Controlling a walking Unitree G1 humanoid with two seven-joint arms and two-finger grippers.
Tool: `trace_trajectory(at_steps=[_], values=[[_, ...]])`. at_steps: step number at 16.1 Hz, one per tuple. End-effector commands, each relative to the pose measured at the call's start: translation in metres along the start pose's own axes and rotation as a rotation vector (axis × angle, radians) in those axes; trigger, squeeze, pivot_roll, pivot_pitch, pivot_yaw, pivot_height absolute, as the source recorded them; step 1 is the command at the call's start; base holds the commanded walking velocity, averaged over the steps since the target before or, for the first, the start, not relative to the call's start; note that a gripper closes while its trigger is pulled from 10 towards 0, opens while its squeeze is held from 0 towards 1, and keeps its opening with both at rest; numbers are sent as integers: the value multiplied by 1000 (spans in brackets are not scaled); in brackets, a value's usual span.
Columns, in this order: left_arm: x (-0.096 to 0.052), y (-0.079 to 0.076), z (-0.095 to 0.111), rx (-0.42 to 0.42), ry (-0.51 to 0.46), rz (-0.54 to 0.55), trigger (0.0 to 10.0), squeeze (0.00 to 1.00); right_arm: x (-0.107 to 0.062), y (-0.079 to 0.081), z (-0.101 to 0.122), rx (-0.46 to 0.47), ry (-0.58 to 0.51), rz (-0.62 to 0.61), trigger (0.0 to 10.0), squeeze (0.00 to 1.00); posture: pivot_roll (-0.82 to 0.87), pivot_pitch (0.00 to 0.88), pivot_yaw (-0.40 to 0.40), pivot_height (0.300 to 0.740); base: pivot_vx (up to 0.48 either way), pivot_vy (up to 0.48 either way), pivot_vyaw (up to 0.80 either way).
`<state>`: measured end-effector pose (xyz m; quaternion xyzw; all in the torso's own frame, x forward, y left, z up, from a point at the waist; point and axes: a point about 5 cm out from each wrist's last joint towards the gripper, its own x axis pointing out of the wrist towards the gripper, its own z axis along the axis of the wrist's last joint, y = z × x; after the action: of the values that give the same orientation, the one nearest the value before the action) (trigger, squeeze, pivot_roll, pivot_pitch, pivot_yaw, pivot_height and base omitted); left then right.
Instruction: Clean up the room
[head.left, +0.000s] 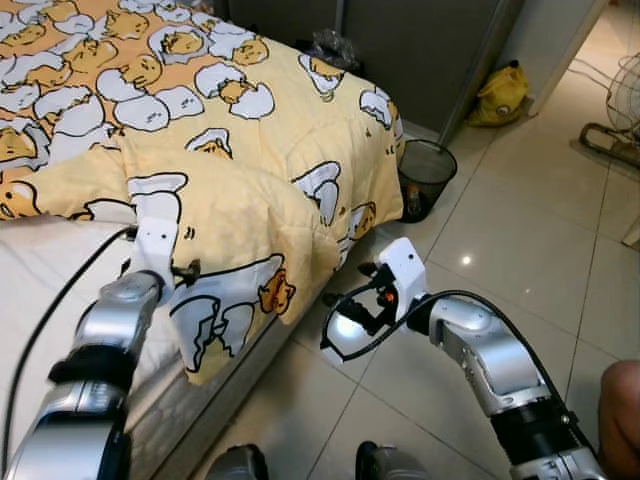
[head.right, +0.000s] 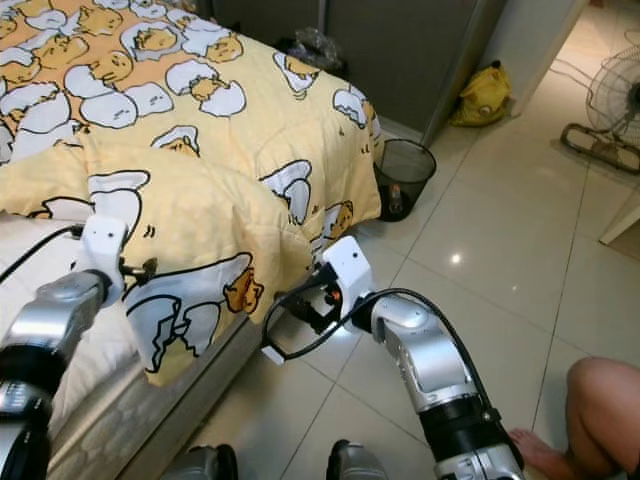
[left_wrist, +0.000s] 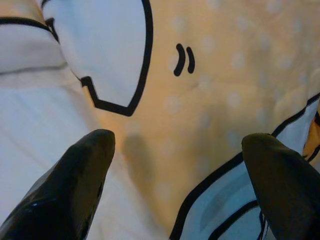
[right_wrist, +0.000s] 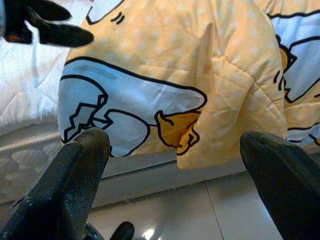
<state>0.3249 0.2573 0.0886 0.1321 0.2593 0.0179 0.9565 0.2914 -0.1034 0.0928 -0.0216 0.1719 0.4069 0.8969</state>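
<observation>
Two grippers are closing in on the blanket (head.left: 250, 190), which is lying rumpled across the bed (head.left: 40, 270), one corner drooping toward the floor (head.left: 520, 230). The left gripper (left_wrist: 177, 175), fingers spread, is hovering right over the fabric; the right gripper (right_wrist: 175, 185), also spread, is facing the hanging corner. Nothing's being gripped yet, so tidying looks barely begun.

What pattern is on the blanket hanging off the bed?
Yellow blanket printed with cracked white eggshells and orange yolk characters; clearest in the left eye view.
</observation>
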Motion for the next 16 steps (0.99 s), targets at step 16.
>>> trace_trajectory(at_steps=[16], values=[[-28,-28,-23,88,30,-128,10000,0,6,4,-2,-11,21,33,10000,0,-55,150,-23,740,0,0,0]])
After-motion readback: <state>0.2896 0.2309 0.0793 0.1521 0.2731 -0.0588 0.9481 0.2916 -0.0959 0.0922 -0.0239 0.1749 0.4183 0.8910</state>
